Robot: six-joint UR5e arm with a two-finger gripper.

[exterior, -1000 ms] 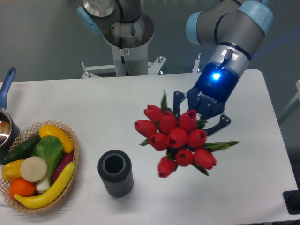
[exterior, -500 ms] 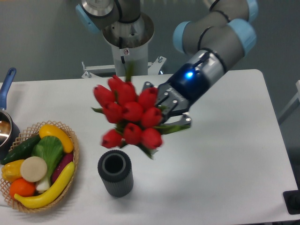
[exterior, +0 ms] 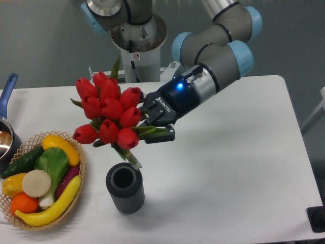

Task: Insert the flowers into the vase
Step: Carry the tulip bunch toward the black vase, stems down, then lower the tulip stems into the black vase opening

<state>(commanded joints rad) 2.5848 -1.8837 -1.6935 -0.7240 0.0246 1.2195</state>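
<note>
The flowers (exterior: 107,112), a tight bunch of glossy red tulip buds with green leaves, hang in the air tilted to the upper left. Their green stem end (exterior: 133,160) points down-right, just above and to the right of the vase's mouth. My gripper (exterior: 155,122) is shut on the flowers' stems, reaching in from the right with its blue light on. The vase (exterior: 125,187) is a short dark grey ribbed cylinder standing upright on the white table (exterior: 238,168), below the bunch, its round mouth open and empty.
A wicker basket (exterior: 42,179) of fruit and vegetables sits at the left front. A blue-handled pot (exterior: 7,133) is at the left edge. The arm's base (exterior: 136,40) stands at the back centre. A dark object (exterior: 317,219) sits at the right front corner.
The gripper has carried the flowers from the right side of the table leftward and up. The bunch now hangs over the vase, with its stems pointing down toward it.
</note>
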